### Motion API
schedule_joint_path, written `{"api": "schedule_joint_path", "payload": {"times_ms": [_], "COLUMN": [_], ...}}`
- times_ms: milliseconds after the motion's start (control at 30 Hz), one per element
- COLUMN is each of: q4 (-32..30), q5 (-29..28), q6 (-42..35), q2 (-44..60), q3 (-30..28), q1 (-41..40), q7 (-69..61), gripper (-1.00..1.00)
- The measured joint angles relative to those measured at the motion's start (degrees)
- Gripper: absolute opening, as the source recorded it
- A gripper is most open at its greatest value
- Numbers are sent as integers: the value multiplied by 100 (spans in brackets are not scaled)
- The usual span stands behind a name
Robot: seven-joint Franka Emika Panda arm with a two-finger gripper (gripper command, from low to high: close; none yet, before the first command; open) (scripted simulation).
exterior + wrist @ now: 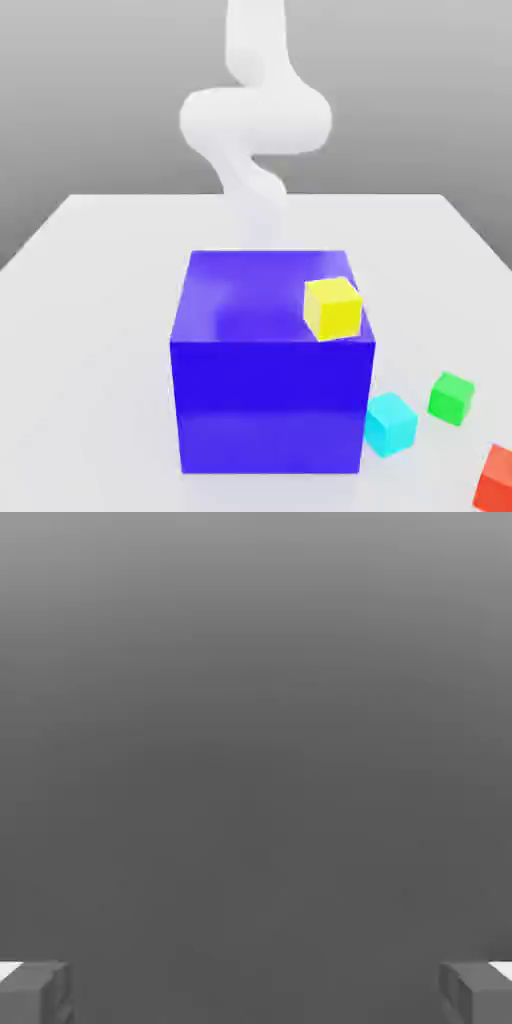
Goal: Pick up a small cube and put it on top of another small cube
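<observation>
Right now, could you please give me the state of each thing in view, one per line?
Tool: open, fingers wide apart, nothing between them.
Large blue cube: resting on the table.
Yellow cube: on top of the blue cube, near its edge.
Small cyan cube: on the table beside the blue cube.
Small green cube: on the table, alone.
Small red cube: on the table, not grasped.

Yellow cube (pixel 332 307) atop blue cube (pixel 272 360)
</observation>
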Motion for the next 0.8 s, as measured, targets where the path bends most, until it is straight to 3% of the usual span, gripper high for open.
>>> {"api": "schedule_joint_path", "payload": {"times_ms": [467, 800], "q4": [274, 469], "q5": [-10, -393], "q6": [716, 1214], "q2": [2939, 5033], "q3": [491, 843], "q1": [835, 1459], "q7": [-1005, -1453], "gripper": [0, 0]}}
